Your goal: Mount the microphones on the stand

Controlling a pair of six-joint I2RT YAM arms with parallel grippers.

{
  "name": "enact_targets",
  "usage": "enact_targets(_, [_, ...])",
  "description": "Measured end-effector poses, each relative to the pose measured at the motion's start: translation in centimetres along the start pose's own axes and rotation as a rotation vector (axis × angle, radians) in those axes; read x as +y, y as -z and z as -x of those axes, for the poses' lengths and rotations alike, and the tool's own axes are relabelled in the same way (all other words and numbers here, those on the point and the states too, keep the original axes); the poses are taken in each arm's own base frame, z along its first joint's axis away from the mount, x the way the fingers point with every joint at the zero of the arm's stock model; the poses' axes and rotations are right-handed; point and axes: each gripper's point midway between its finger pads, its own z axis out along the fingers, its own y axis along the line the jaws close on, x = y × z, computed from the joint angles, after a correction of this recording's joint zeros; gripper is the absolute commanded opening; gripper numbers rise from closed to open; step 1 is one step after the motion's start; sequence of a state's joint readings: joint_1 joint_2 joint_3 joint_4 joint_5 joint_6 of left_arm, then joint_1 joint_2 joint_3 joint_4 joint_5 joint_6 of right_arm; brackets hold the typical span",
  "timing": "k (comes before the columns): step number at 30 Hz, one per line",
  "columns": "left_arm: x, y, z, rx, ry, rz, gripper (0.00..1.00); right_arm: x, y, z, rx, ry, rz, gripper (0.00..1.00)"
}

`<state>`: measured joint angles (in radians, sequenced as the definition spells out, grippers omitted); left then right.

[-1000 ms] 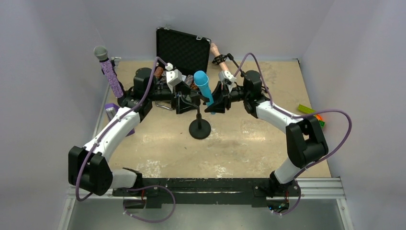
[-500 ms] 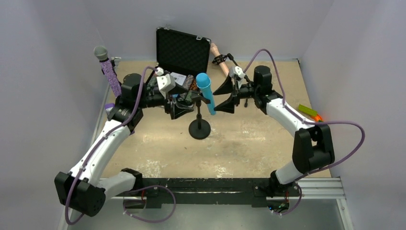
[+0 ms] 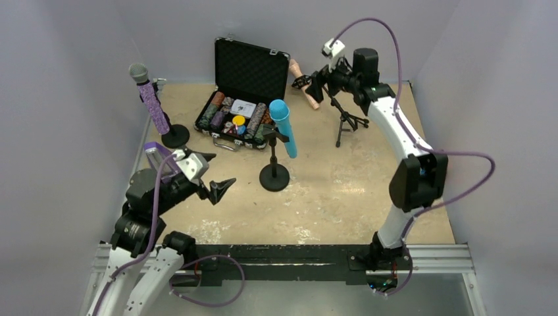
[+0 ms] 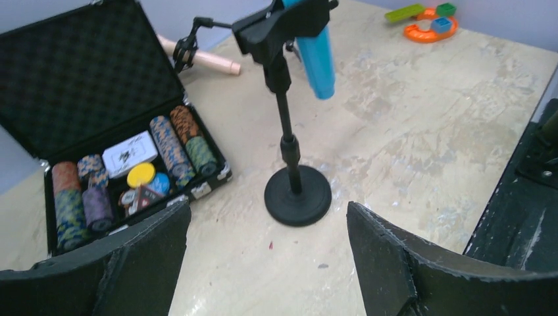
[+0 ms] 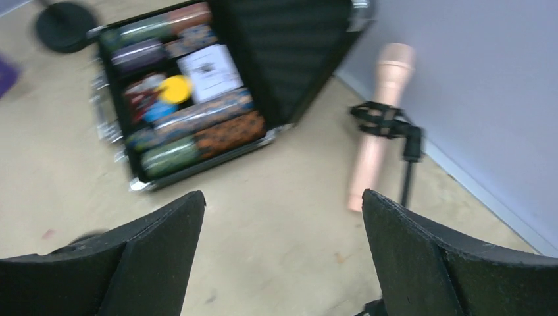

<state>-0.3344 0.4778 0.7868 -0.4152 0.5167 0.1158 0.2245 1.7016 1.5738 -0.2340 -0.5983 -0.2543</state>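
Note:
A bright blue microphone hangs tilted in the clip of the middle stand, and nothing grips it. At the far left a glittery purple microphone stands on its own round-base stand. Clipped to a tripod stand at the back is the pale pink microphone. My left gripper is open, near left of the middle stand, empty. My right gripper hovers high beside the pink microphone, open and empty.
An open black case of poker chips and cards lies behind the middle stand. A small purple object sits at the left edge. Green and orange toy pieces lie far right. Walls close in on three sides.
Both grippers opened wide and drew away from the blue microphone, which stays in the clip. The left arm pulled back to the near left; the right rose to the back.

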Motion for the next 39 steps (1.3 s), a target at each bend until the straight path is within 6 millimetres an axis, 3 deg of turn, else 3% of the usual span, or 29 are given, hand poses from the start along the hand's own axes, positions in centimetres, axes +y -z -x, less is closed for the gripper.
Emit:
enact_targets(2, [-0.2,1.1,-1.2,0.008,0.002,0.035,0.92,-4.0,-2.3,0.2,0.033,-0.036,-0.125,0.89])
enact_targets(4, [-0.3,1.9,-2.6,0.015,0.009,0.067,0.92,-7.2,-4.2,-1.0,0.080,-0.070,-0.222,0.85])
enact_targets(7, [-0.2,2.4,-4.5,0.027,0.035,0.108,0.92,-10.1,-6.0,-5.0,0.186,-0.103,-0.320,0.80])
enact_targets(10, [0.0,2.4,-6.3,0.065,0.073,0.129,0.92,-11.7,-7.0,-8.7,0.283,-0.099,-0.371,0.77])
enact_targets(14, [0.3,2.1,-7.0,0.093,0.087,0.144,0.92,-13.0,-7.9,-11.9,0.368,-0.065,-0.397,0.73])
enact_targets(22, [0.4,1.9,-7.4,0.112,0.096,0.141,0.92,-15.2,-9.9,-13.1,0.386,-0.007,-0.419,0.63])
enact_targets(28, [0.4,1.9,-7.3,0.110,0.095,0.141,0.92,-16.0,-10.6,-14.4,0.404,0.026,-0.429,0.49])
enact_targets(31, [0.4,1.9,-7.3,0.109,0.095,0.141,0.92,-16.1,-10.7,-14.4,0.404,0.037,-0.426,0.33])
enact_targets(34, [0.4,1.9,-7.2,0.106,0.094,0.141,0.92,-16.2,-10.9,-13.9,0.385,0.051,-0.422,0.00])
enact_targets(39, [0.0,2.0,-6.9,0.087,0.101,0.128,0.92,-16.2,-10.9,-14.0,0.358,0.062,-0.412,0.00])
